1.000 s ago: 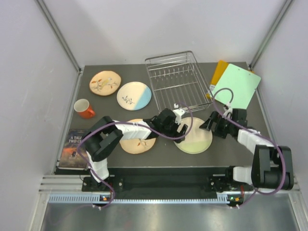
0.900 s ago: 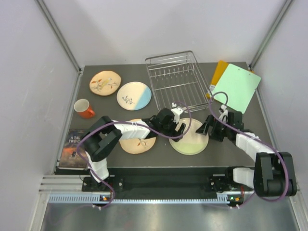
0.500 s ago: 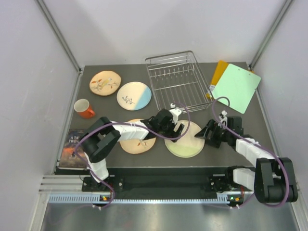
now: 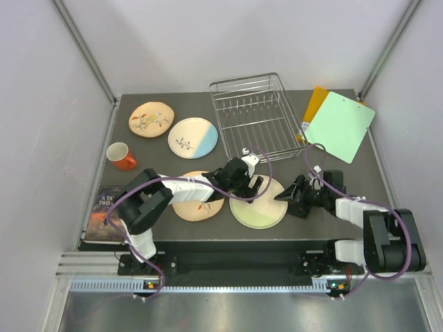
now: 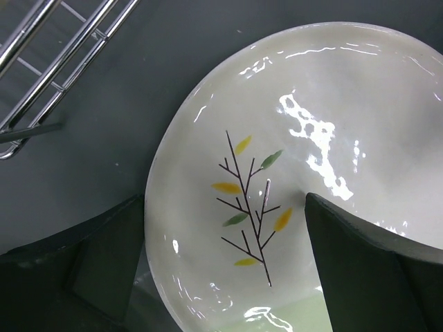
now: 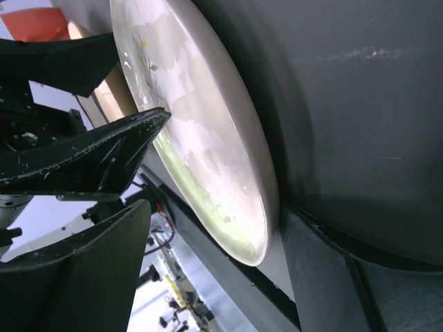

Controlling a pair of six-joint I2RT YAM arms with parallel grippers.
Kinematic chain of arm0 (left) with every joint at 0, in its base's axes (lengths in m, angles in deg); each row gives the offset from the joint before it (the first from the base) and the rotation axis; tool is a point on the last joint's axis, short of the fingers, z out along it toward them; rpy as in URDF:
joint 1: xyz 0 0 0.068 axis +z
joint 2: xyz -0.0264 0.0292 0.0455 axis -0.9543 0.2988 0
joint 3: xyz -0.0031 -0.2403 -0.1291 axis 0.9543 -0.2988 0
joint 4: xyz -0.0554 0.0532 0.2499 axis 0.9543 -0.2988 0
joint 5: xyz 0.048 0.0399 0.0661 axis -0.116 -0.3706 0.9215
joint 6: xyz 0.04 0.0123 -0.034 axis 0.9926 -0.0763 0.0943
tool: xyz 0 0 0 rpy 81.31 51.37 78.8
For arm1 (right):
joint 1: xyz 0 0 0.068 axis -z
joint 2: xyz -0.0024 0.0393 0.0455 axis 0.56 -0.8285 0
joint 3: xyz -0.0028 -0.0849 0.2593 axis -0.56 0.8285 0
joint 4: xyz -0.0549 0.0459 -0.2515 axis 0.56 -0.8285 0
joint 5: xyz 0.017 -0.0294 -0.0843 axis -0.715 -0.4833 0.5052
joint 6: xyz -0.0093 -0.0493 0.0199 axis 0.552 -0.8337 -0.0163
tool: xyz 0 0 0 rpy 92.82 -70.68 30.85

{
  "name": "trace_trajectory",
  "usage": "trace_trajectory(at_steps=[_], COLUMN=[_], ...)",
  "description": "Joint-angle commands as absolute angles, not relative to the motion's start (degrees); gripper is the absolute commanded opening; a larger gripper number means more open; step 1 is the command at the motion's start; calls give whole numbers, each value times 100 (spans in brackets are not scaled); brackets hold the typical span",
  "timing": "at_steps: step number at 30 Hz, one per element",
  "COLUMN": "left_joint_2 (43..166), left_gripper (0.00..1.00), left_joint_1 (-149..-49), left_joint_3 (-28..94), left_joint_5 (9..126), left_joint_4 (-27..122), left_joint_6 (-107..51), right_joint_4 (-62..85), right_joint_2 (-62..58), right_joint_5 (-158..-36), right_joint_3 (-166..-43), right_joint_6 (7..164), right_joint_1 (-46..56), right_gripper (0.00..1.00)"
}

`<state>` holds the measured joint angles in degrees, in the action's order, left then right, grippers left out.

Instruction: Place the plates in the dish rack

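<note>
Since the earliest view the cream plate (image 4: 257, 207) has slid left along the near part of the table (image 4: 159, 162). The right gripper (image 4: 285, 196) has followed it and now sits low at its right rim. The left gripper (image 4: 250, 185) has drawn slightly left, at the plate's far-left rim.

Left gripper: jaws spread wide, one finger (image 5: 90, 266) outside the rim, the other over the plate's face beside the leaf sprig.

Right gripper: jaws likewise parted, with the plate's edge reaching in between them; whether they touch it cannot be told.

Plates, four:
- the cream plate;
- a near tan plate (image 4: 197, 205) just left of it, partly under the left arm;
- a far tan plate (image 4: 151, 119) at the far left;
- a white-and-blue plate (image 4: 193, 137) just beside that one.

All four are on the table, outside the rack.

Dish rack (image 4: 256, 117), one: silver wire, at the far middle.

Boards, two: a green board (image 4: 339, 126) overlapping an orange board (image 4: 316, 100), right of the rack.

One red cup (image 4: 122, 156) and one book (image 4: 105, 207) are near the left edge.

Surface: dark grey, matte.

Enclosure: plain pale walls (image 4: 208, 41) on three sides.
</note>
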<state>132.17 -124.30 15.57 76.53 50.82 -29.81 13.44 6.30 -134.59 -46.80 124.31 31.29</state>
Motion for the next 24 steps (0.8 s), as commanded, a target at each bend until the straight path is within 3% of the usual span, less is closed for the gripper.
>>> trace_trajectory(at_steps=[1, 15, 24], left_joint_2=[13361, 13431, 12614], left_gripper=[95, 92, 94], left_joint_1=[-13264, -13352, -13300], left_joint_3=[1455, 2236, 1973], left_joint_5=[6268, 5565, 5977], left_joint_4=[4708, 4042, 3197], left_joint_6=[-3470, -4058, -4552], right_joint_4=[2499, 1410, 1068], right_joint_2=[537, 1513, 2014], right_joint_5=[-12935, -12566, -12452], right_joint_3=[-4488, -4620, -4558], right_joint_6=[12746, 12817, 12377], right_joint_1=[3097, 3308, 3361], right_gripper=[75, 75, 79])
